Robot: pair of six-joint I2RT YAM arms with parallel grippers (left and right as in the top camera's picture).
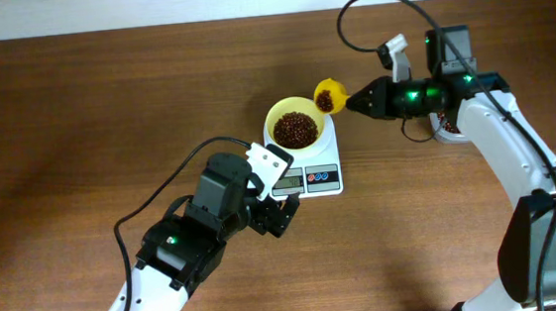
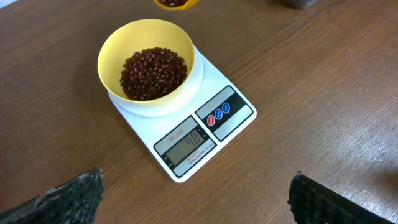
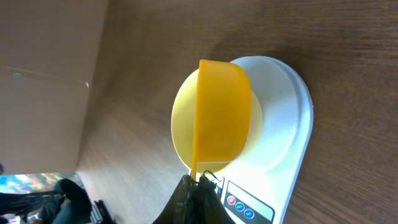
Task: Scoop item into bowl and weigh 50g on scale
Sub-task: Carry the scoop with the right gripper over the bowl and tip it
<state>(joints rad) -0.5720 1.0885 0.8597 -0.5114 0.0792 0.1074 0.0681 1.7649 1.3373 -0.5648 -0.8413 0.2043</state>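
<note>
Topping-up stage: dribbling beans [image 1: 295, 128] into bowl [image 1: 273, 116], sitting on scale [image 1: 322, 179] mid-bench. Reading 48 on display [image 2: 188, 144], so judging it just short of target. Gripping scoop [image 1: 328, 96] w/ R claw [image 1: 349, 100] clamped on handle, holding it just beside bowl rim, beans inside. Hovering L claw [image 1: 281, 213] wide open, empty, near scale front. Next, prob: tipping in only a few beans, v. gently, watching display, avoiding overshoot.

surface: brown wooden table [image 1: 105, 109] | directly on it: white scale [image 1: 322, 180]
</note>
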